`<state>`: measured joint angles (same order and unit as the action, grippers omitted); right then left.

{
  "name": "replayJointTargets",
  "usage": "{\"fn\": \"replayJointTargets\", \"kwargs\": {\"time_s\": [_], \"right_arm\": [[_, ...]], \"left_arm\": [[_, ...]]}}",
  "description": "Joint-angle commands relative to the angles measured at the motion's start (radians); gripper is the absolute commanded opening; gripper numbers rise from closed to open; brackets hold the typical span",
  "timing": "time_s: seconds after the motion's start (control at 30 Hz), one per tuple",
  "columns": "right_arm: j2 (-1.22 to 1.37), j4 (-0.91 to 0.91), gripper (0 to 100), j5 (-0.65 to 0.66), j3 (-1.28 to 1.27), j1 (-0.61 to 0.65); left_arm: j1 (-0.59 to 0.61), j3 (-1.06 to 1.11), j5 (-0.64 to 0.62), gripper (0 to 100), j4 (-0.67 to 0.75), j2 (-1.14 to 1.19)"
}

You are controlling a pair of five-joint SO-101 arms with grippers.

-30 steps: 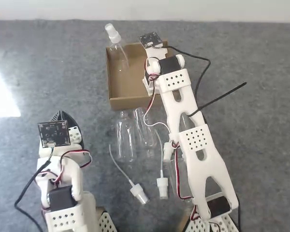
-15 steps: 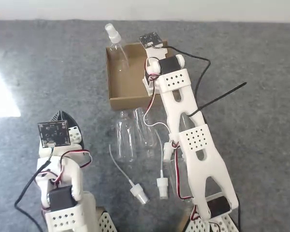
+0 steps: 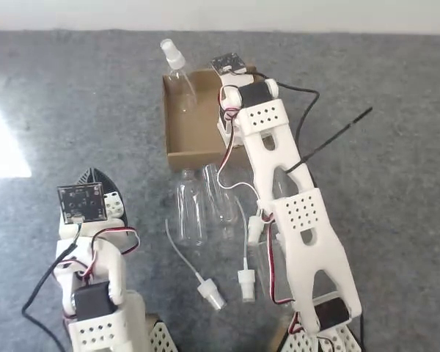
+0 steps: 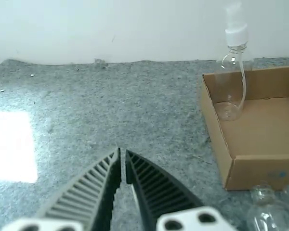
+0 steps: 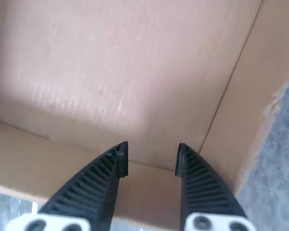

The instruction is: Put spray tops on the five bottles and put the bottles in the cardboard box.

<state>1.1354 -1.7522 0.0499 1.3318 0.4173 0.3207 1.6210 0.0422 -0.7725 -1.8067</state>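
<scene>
The right gripper (image 5: 151,146) hangs inside the cardboard box (image 3: 198,156), jaws parted and holding nothing, just above the bare floor near 1 of the box's corners. Over the last second this arm has drawn back slightly and its wrist has tipped, and the box has slid a touch toward the near edge with it. That looks like the start of a withdrawal, with 1 delivery finished and the arm free to go for the next bottle.

The capped bottle (image 3: 182,84) stands upright in the box's far left corner, its spray top above the rim. The box sits toward the far edge of the table (image 3: 381,110), about midway along it.

Just in front of the box's near wall, 2 uncapped bottles (image 3: 191,209) (image 3: 220,194) lie side by side on their sides. Closer to the near edge lie 2 loose spray tops (image 3: 210,295) (image 3: 246,282), their thin tubes pointing back toward the bottles.

The left gripper (image 4: 123,153) rests closed and empty near the table's near left corner, well apart from everything.

The right arm covers the stretch beside the 2 bottles. Clear plastic shows beneath it, but how many bottles lie there, or whether more spray tops do, cannot be made out.
</scene>
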Motion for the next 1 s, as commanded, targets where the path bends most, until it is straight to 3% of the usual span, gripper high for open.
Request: {"fn": "replayJointTargets", "kwargs": {"time_s": [0.0, 0.27, 0.57, 0.7, 0.97], "right_arm": [[-0.176, -0.045, 14.1, -0.049, -0.089, -0.004], [-0.266, -0.045, 14.1, -0.14, -0.203, 0.002], [-0.375, -0.047, 15.3, -0.13, -0.245, 0.012], [-0.458, -0.047, 20.0, -0.094, -0.331, 0.033], [-0.711, -0.045, 19.9, -0.092, -0.52, 0.051]], "left_arm": [[0.009, -0.008, -0.003, 2, 0.035, -0.018], [0.009, -0.008, -0.003, 2, 0.035, -0.018], [0.009, -0.008, -0.003, 2, 0.035, -0.018], [0.009, -0.008, -0.003, 2, 0.035, -0.018], [0.009, -0.008, -0.003, 2, 0.035, -0.018]]}}
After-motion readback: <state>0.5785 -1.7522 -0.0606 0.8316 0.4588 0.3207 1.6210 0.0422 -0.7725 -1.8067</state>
